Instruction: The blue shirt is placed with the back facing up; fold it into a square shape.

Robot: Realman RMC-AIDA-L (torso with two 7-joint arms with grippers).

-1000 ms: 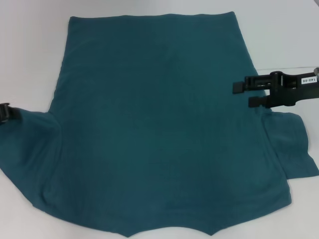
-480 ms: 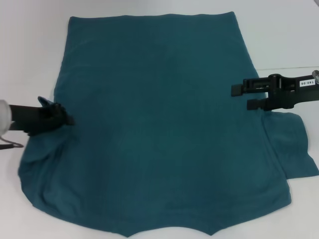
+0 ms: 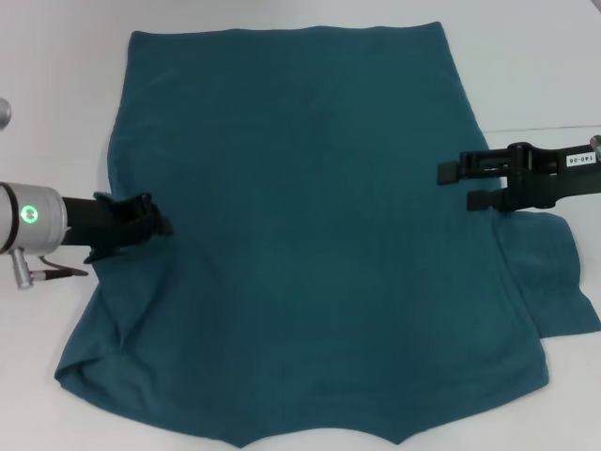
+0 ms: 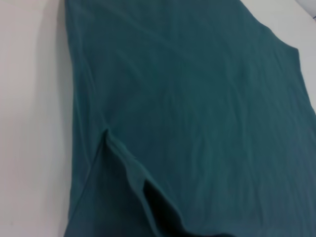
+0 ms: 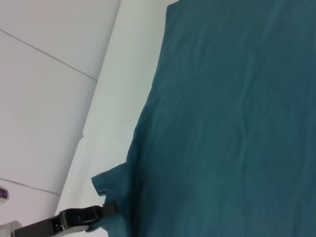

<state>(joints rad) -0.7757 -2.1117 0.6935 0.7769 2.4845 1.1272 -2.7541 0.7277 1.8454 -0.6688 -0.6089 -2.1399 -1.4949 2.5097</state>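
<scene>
Blue shirt [image 3: 310,225] soft knit, flat; left claw [image 3: 155,224] pinching folded sleeve; right claw [image 3: 455,184] spread.

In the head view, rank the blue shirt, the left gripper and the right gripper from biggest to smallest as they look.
1. The blue shirt, by far the largest.
2 and 3. The left gripper and the right gripper look much alike, so no ranking between them.

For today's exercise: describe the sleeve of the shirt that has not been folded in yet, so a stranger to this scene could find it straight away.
Start from the dark teal-blue short-sleeved knit shirt spread across the white table. Go to its edge on the robot's right, just below the black right gripper, where the flat sleeve juts out onto the table. The opposite sleeve is tucked over the body at the left gripper.
</scene>
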